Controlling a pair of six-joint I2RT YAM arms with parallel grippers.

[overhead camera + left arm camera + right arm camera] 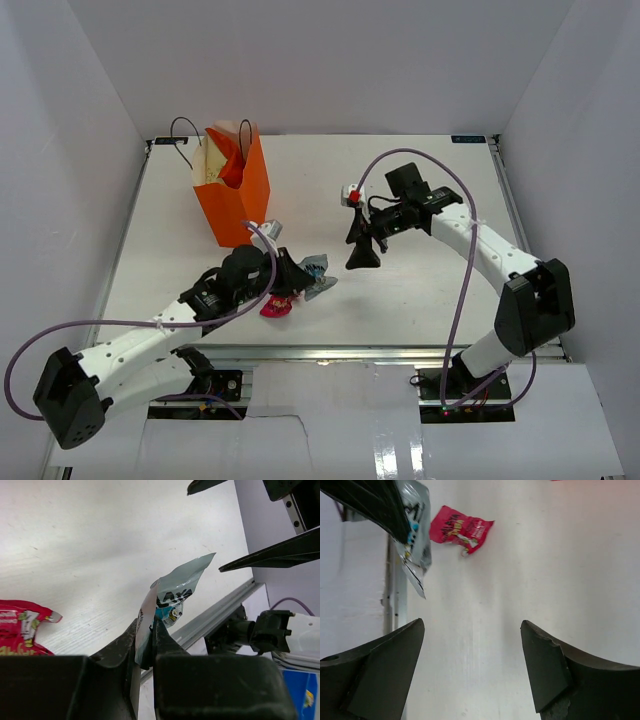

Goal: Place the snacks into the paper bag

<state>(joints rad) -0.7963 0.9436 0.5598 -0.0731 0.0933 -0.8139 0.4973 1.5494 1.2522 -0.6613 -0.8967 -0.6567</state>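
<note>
A tall orange paper bag (pixel 240 205) with thin black cord handles stands upright at about ten o'clock on the white desk (pixel 420 290). Its mouth is open, and a red-orange glossy packet (pixel 228 158) shows inside it.

The left hand (pixel 300 274) is near the bag, at about five o'clock from it, well above the desk towards the front edge. Its two black fingers are pressed together on a silver-blue crinkled foil wrapper (pixel 177 587). In the left wrist view the wrapper is pinched by one edge, and the rest sticks out past the fingertips at a tilt. Its free end is clear of the desk.

A small red-pink wrapped candy (pixel 277 305) lies flat on the desk just beside the left hand, at about seven o'clock from it, and nothing touches it.

The right hand (pixel 362 262) is near the middle of the desk, at about three o'clock from the left hand and clear of it, with its fingers pointing more sideways than down. Its jaws stand wide apart, and the right wrist view shows only bare desk between them. In that view the red-pink wrapped candy lies further off at about twelve o'clock. The pinched wrapper hangs at about eleven o'clock.
</note>
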